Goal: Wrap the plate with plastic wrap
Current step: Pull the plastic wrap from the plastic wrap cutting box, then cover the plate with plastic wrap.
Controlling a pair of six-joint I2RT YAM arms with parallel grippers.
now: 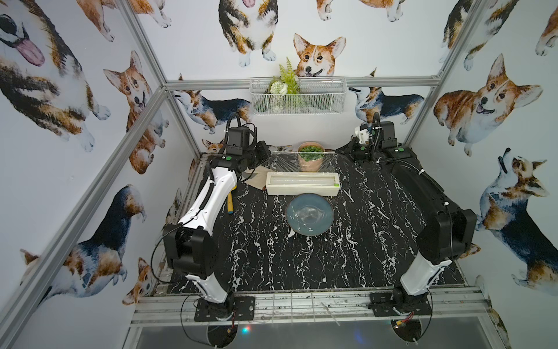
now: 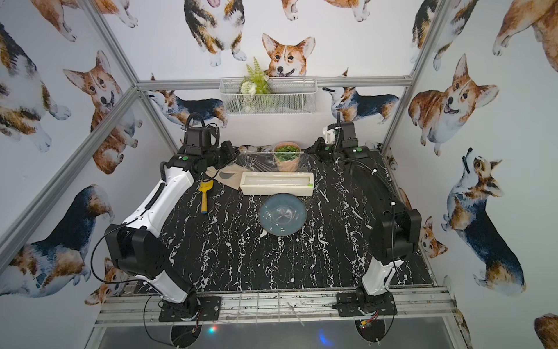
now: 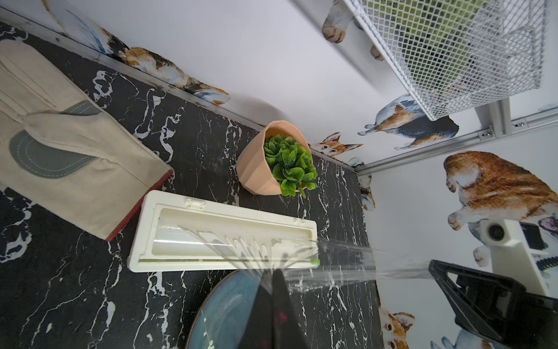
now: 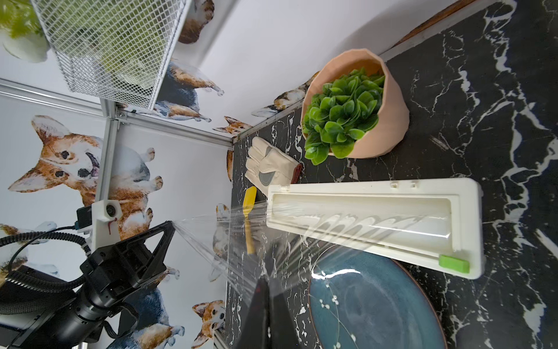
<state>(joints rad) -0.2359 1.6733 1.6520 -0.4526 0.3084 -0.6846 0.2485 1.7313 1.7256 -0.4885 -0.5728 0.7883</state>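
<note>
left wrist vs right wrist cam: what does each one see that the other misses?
Left wrist only: the right pincer seen from outside, shut on the plastic wrap. Right wrist only: the left pincer from outside, shut on the wrap's other end, plus the yellow tool. Both: the stretched wrap, dispenser box, plate, plant pot, glove.

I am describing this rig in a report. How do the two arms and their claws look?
The left arm and right arm have glossy white shells and bulky black joints. A black ribbed cable runs along each, and a round green dot marks each wrist. The left claw and right claw are black and triangular, with open frames. A white camera housing sits by each.
</note>
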